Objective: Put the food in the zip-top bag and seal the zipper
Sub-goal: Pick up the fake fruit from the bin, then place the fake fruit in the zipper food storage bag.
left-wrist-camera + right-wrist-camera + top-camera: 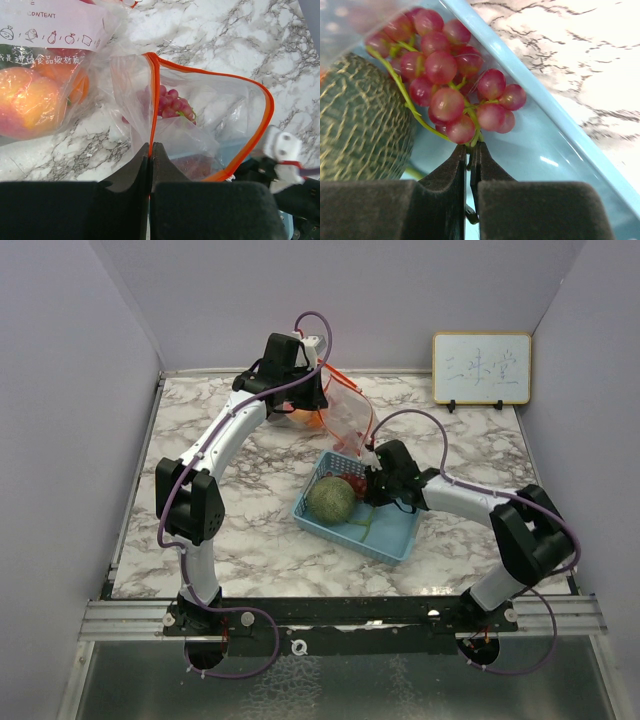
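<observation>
Where the red grape bunch (449,75) ends in its green stem, the right gripper (469,150) has both fingers pressed together on that stem, just under the lowest grapes. The bunch is inside the light-blue basket (545,100), touching the round green netted melon (360,120) on one side and close to the basket's wall on the other. In the top view the melon fills the basket's left part, and the right gripper reaches into the basket from the right, just beside it.

The zip-top bag (345,415) stands just beyond the basket's far edge. Its orange zipper rim (267,107) is unsealed and forms an open loop. The left gripper (151,147) is clamped shut on this rim at one side of the mouth, with a fold of clear plastic pinched between its fingers. The grapes show through the bag's clear wall in the left wrist view. A peach (27,102) and an orange (75,85) lie behind clear plastic under a white printed label (55,22), touching each other.

Bag and basket rest on the marble-patterned table (250,530). A small whiteboard (481,368) stands upright at the table's far right, well apart from both grippers.
</observation>
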